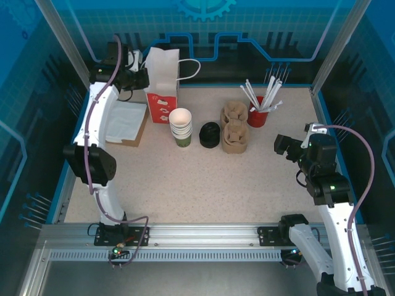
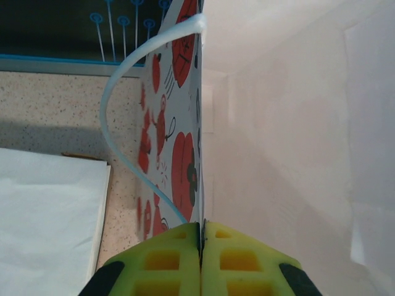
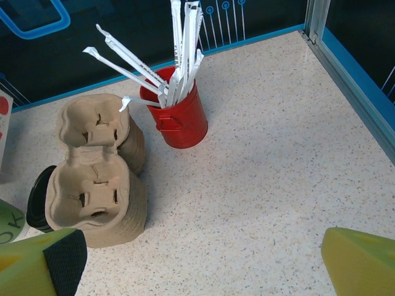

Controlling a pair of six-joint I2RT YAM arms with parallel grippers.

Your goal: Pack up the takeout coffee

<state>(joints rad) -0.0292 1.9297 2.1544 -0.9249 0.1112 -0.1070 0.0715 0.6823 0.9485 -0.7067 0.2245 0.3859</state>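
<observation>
Nearest the left wrist camera, my left gripper (image 2: 200, 237) has its yellow-green fingers pinched shut on the edge of the paper bag (image 2: 179, 172), at 11 o'clock on the table (image 1: 185, 185). The stack of black lids stands toward 12 o'clock, with the cup stack (image 1: 181, 126) at its 9 and the pulp carriers (image 1: 234, 131) at its 3. My right gripper (image 1: 287, 147) hangs wide open at 3 o'clock; I judge the lid stack light and crushable, best held gently around its wall, not by the top.
</observation>
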